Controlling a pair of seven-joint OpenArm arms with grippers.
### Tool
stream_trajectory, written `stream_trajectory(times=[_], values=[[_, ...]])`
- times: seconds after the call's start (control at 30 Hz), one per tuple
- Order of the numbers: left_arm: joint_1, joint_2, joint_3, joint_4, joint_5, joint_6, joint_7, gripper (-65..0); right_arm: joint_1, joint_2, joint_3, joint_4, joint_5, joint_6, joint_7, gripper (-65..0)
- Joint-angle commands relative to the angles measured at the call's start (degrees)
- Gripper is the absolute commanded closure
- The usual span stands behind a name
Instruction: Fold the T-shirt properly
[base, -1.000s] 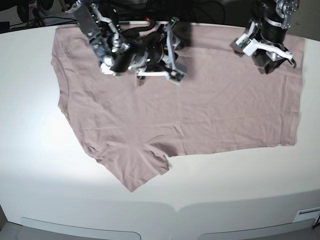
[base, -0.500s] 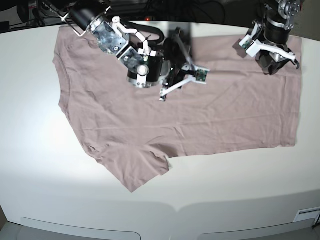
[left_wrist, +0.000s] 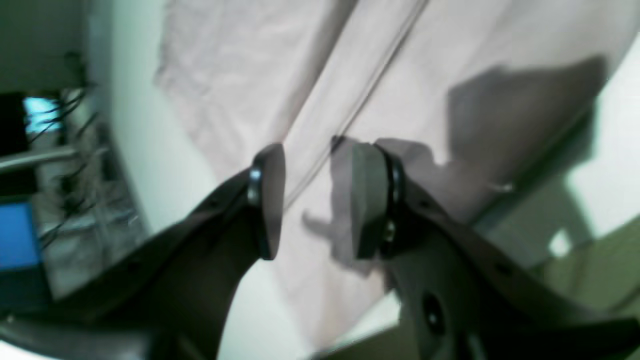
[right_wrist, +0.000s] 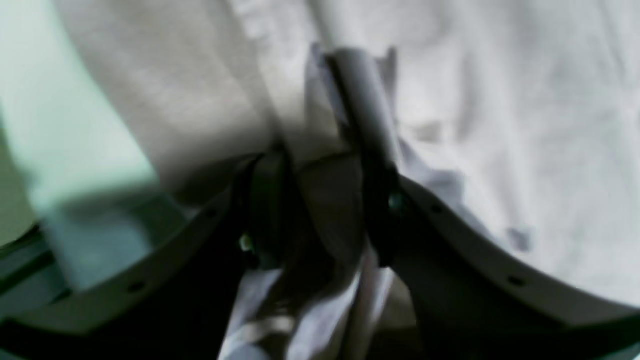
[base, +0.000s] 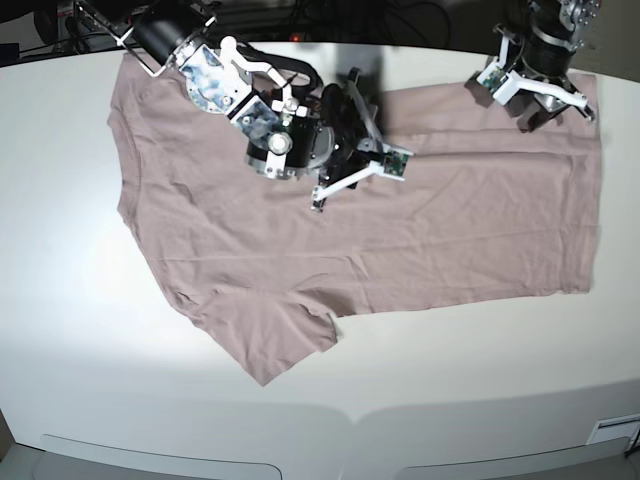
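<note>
the t-shirt (base: 380, 220) lies spread over the middle of the worktop (base: 60, 330), its top edge along the far edge, hem toward the far right corner, one sleeve pointing at the near edge. a long crease runs across the far part, so a first fold looks barely begun; i'd say most of the folding is left. the right gripper (right_wrist: 320, 200) is clamped on a bunch of cloth, near the far edge. the left gripper (left_wrist: 315, 200) hangs over the hem by the far right corner, its pads (left_wrist: 367, 200) apart with nothing between them. sleeves and body are not yet folded in.
</note>
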Motion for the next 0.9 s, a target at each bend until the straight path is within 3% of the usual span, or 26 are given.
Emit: stream_trajectory(times=[0.0,0.1,0.43,0.6,0.77,0.87], values=[[-0.02,-0.68,-0.17,-0.92,0.11,1.01,-0.57,-21.5,0.92,-0.2,0.2,0.87,2.14,0.74,0.57,-25.4],[-1.14,-0.68,-0.17,-6.71,0.35,1.01,-1.57,-21.5,0.92,-0.17,0.2,0.87,5.51,0.87,-0.02,-25.5],[-2.95,-0.68,-0.17,-15.58,4.87,1.05,-1.6,-21.5,0.94,-0.17,0.2,0.87,5.51,0.87,-0.2,-25.4],[-2.93,-0.7,-0.17,-15.58,4.9,1.05,-1.7,-21.5,0.96,-0.17,0.2,0.87,-0.52,0.7,1.97,-25.5],[-2.93,-0.7,-0.17,-15.58,4.92,1.05,-1.05,-21.5,1.62,-0.2,0.2,0.87,-12.35,-8.9,9.16,-25.5],[-2.93,-0.7,-0.17,-15.58,4.92,1.05,-0.35,-21.5,3.1,-0.2,0.2,0.87,-13.05,-10.99,11.21,-25.5]])
